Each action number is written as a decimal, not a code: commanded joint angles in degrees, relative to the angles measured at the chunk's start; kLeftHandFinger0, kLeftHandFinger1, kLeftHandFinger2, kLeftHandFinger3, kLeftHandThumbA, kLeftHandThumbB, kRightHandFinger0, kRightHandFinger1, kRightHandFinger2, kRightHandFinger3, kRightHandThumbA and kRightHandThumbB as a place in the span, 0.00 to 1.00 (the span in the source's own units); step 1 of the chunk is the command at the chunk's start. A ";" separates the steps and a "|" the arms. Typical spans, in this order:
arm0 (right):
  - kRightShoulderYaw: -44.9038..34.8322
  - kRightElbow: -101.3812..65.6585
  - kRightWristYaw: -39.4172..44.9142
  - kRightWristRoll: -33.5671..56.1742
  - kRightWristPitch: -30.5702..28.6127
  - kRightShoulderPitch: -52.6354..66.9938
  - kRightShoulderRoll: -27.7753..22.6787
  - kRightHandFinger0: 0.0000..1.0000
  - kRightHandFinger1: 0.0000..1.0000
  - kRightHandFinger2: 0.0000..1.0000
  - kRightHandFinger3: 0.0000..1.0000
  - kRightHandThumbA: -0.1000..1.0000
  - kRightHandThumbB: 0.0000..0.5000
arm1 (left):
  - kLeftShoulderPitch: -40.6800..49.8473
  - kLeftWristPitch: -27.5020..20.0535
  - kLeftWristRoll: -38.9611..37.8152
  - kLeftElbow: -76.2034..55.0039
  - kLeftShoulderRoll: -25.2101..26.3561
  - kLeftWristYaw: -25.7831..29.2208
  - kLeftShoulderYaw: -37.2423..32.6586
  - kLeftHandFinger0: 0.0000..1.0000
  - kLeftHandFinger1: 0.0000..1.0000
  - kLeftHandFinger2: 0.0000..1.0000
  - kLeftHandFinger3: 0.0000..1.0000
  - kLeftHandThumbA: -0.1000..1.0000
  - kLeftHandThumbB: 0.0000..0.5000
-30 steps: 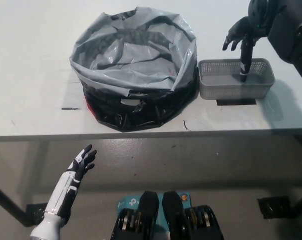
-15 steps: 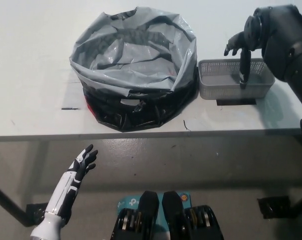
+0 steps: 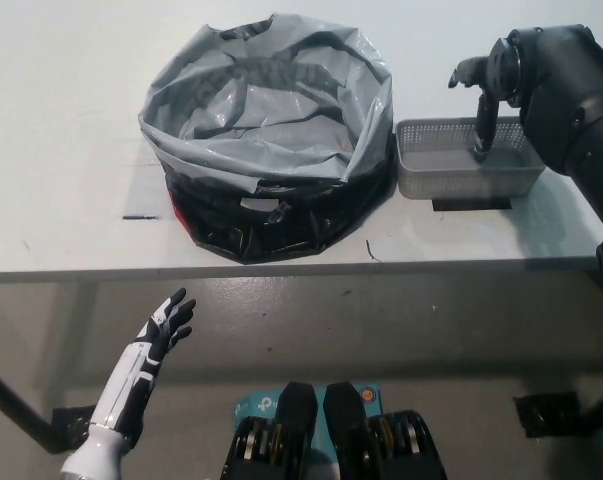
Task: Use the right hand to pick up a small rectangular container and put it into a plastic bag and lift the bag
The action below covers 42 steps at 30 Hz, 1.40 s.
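Note:
A small grey mesh basket (image 3: 451,165) rests on the white table (image 3: 61,150), just right of the plastic bag (image 3: 271,120). The bag is grey inside and black outside, standing wide open in a round shape. My black right hand (image 3: 481,100) hovers over the basket's far rim, open: one finger (image 3: 482,135) points down inside the basket, and the others (image 3: 465,72) stick out beyond the far wall. My right forearm covers the basket's right end. My white left hand (image 3: 164,330) rests open below the table's front edge at lower left.
The table's front edge (image 3: 281,268) runs across the middle of the picture, with grey floor below it. A dark strip (image 3: 471,204) lies under the basket's front. A short black mark (image 3: 139,216) sits on the table left of the bag.
My right arm has swung further in over the basket's right end, and the hand has turned slightly. The basket, bag and left hand have not moved.

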 commanded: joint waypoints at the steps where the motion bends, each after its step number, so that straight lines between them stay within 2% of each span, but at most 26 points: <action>1: -1.21 -0.21 -3.80 -0.28 -0.31 -1.79 -0.33 1.00 1.00 1.00 1.00 1.00 1.00 | -1.17 -1.82 -0.56 -2.20 0.35 -0.79 0.03 1.00 1.00 1.00 1.00 1.00 0.59; 5: -1.33 0.26 -3.28 -0.29 -0.31 -1.40 -0.19 1.00 1.00 1.00 1.00 1.00 1.00 | -1.53 -2.43 -0.26 -1.90 0.41 -0.75 -0.02 1.00 1.00 1.00 1.00 1.00 0.57; 13: -0.54 1.45 -1.11 -0.81 -0.83 -1.59 0.00 1.00 1.00 1.00 1.00 1.00 1.00 | -2.28 -1.52 -0.64 -2.20 0.51 -0.85 0.14 1.00 1.00 1.00 1.00 1.00 0.61; 20: -1.40 3.21 3.43 0.42 -0.50 -2.45 -0.32 1.00 1.00 1.00 1.00 1.00 1.00 | -2.70 -1.49 0.09 -1.96 0.65 -0.60 0.11 1.00 1.00 1.00 1.00 1.00 0.59; 21: -1.34 3.39 4.52 0.47 -0.76 -2.55 -0.33 1.00 1.00 1.00 1.00 1.00 0.99 | -2.74 -1.43 0.10 -1.99 0.65 -0.60 0.10 1.00 1.00 1.00 1.00 1.00 0.59; 23: -1.37 3.49 5.29 0.62 -1.72 -2.42 -0.30 1.00 1.00 1.00 1.00 1.00 0.91 | -2.80 -1.08 0.23 -2.16 0.66 -0.58 0.07 1.00 1.00 1.00 1.00 1.00 0.59; 25: -1.10 3.54 4.94 0.37 -2.61 -2.18 -0.29 1.00 1.00 1.00 1.00 1.00 0.95 | -3.10 -1.48 0.17 -1.84 0.75 -0.67 0.08 1.00 1.00 1.00 1.00 1.00 0.58; 29: -0.60 3.78 5.48 -0.12 -3.12 -1.81 -0.04 1.00 1.00 1.00 1.00 1.00 0.96 | -3.18 -1.65 -0.02 -1.92 0.84 -0.86 0.04 1.00 1.00 1.00 1.00 1.00 0.57; 35: -1.50 4.51 3.18 0.47 -1.00 -0.60 1.05 1.00 1.00 1.00 1.00 0.99 1.00 | -3.54 -1.51 -0.28 -2.06 1.05 -0.92 0.25 1.00 1.00 1.00 1.00 1.00 0.59; 37: -1.33 4.72 2.74 0.26 -1.18 0.00 1.34 1.00 1.00 1.00 1.00 0.97 1.00 | -3.60 -1.46 -0.79 -2.01 1.00 -1.05 0.34 1.00 1.00 1.00 1.00 1.00 0.59; 38: -2.18 4.82 2.08 1.05 -0.70 0.41 1.46 1.00 1.00 1.00 1.00 0.91 1.00 | -3.52 -1.33 -0.77 -2.18 1.01 -1.07 0.31 1.00 1.00 1.00 1.00 1.00 0.59; 40: -0.78 5.02 1.87 -0.31 -2.73 1.13 1.67 1.00 1.00 1.00 1.00 1.00 1.00 | -3.54 -0.91 -0.66 -2.58 0.91 -0.94 0.32 1.00 1.00 1.00 1.00 0.99 0.59; 42: -0.77 5.18 1.28 -0.47 -2.82 1.58 1.92 1.00 1.00 1.00 1.00 0.99 1.00 | -3.62 -1.50 -0.01 -2.55 1.00 -0.78 0.22 1.00 1.00 1.00 1.00 1.00 0.57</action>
